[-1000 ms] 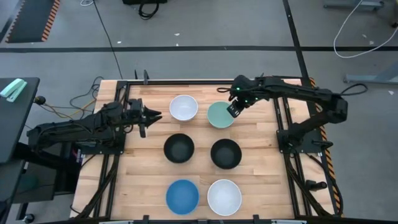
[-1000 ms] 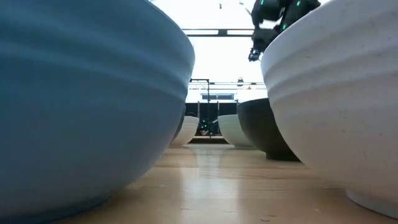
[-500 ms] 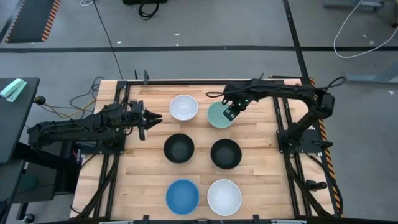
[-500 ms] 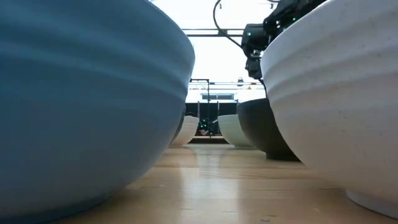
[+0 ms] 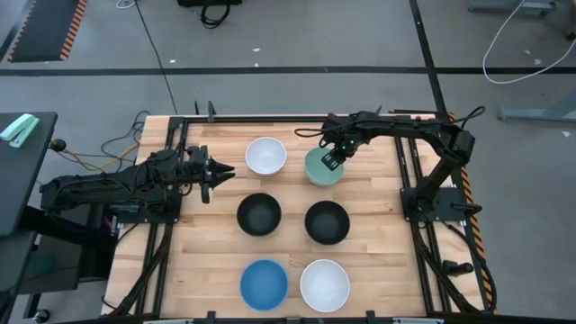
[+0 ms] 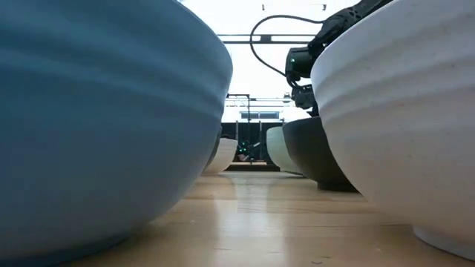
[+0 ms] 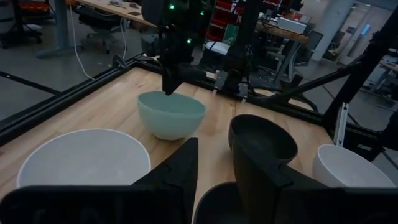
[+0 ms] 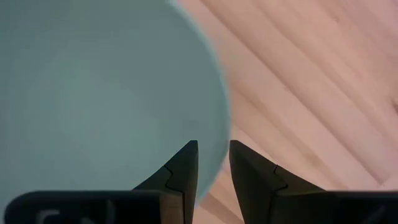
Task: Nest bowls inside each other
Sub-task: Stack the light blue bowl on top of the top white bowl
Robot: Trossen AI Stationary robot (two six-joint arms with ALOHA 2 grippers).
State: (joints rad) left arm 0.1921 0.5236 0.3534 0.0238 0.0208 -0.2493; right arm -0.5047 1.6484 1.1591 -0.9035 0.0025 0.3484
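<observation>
Near edge of the table (image 5: 207, 270): blue bowl (image 5: 264, 283) on the left, white bowl (image 5: 324, 284) right beside it, not touching; in the low view these two fill the frame, blue (image 6: 96, 126) and white (image 6: 401, 119). Middle row: two black bowls, left one (image 5: 259, 215) and right one (image 5: 327, 222), set apart. Far row: second white bowl (image 5: 266, 156) on the left, mint green bowl (image 5: 321, 166) on the right. All six sit upright on the wood, none nested. My right gripper (image 5: 333, 158) is down at the mint green bowl's right rim, arm reaching in from the right side; right wrist view shows my two fingers (image 8: 183, 165) with a narrow gap between them, straddling the bowl edge (image 8: 211, 112), one finger over the inside and one over the outside. Can't tell if the pads are actually touching the rim. My left gripper (image 5: 216, 170) hangs over the far-left part of the table, left of the far white bowl, clear of every bowl, fingers slightly apart and holding nothing. From the left wrist view my fingers (image 7: 180, 168) point across at the mint bowl (image 7: 171, 114), with the right arm coming down onto its far rim.
</observation>
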